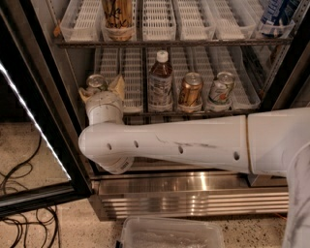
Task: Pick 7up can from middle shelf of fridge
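Far left of frame: the fridge [57,92] door stands open. Its black frame, with a lit strip along the edge, runs diagonally down to the lower left. Dark cables [19,203] lie on the speckled floor below it.

Left of centre: the gripper [100,90] is inside the cabinet at the left end of the middle shelf [133,72]. The jaws stand wide. One tan fingertip [117,85] is just right of the 7up can [96,80] and the other is at its lower left, so the can sits between them. Only the can's silver top and upper wall show, so its lettering is presumably hidden behind the wrist. Contact between pads and can cannot be made out.

The white arm [184,145] runs from the wrist across the centre of the frame to the right edge and covers the lower tier.

Centre of the middle shelf: a brown bottle [160,83] with a white cap stands upright in its lane. Just right of it is a copper-gold can [190,92], then a pale can [221,91] with red and green marking. All three are well apart from the gripper.

Upper tier: a tall tan container [118,17] stands above the gripper, and a blue carton [277,13] is at upper right.

Bottom: the ribbed steel base [193,196], with a clear plastic bin [169,235] on the floor before it.
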Robot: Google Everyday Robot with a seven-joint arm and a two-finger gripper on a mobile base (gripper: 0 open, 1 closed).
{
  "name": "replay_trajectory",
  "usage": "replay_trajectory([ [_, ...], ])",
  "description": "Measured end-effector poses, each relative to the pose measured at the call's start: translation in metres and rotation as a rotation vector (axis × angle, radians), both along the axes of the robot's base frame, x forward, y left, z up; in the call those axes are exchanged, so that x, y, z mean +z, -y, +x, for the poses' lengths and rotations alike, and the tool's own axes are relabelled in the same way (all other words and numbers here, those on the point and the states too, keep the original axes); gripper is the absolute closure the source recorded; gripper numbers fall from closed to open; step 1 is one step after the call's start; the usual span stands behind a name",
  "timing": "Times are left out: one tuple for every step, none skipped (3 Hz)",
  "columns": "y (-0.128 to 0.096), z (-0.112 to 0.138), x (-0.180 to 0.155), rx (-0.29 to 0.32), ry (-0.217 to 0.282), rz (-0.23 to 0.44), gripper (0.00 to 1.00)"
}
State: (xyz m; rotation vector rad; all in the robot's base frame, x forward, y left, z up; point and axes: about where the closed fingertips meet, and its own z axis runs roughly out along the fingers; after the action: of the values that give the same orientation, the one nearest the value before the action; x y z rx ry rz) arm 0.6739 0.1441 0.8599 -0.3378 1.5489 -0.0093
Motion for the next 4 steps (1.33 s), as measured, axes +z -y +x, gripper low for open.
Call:
replay_trajectory([
  [-0.010,0.006,-0.004,0.005,-0.012,-0.044,0.24],
  [-0.016,0.005,-0.006,0.013,-0.024,-0.050,0.43],
  [-0.016,0.005,-0.006,0.013,-0.024,-0.050,0.66],
  [-0.010,-0.003,0.006,0.031,-0.001,0.015,0.89],
])
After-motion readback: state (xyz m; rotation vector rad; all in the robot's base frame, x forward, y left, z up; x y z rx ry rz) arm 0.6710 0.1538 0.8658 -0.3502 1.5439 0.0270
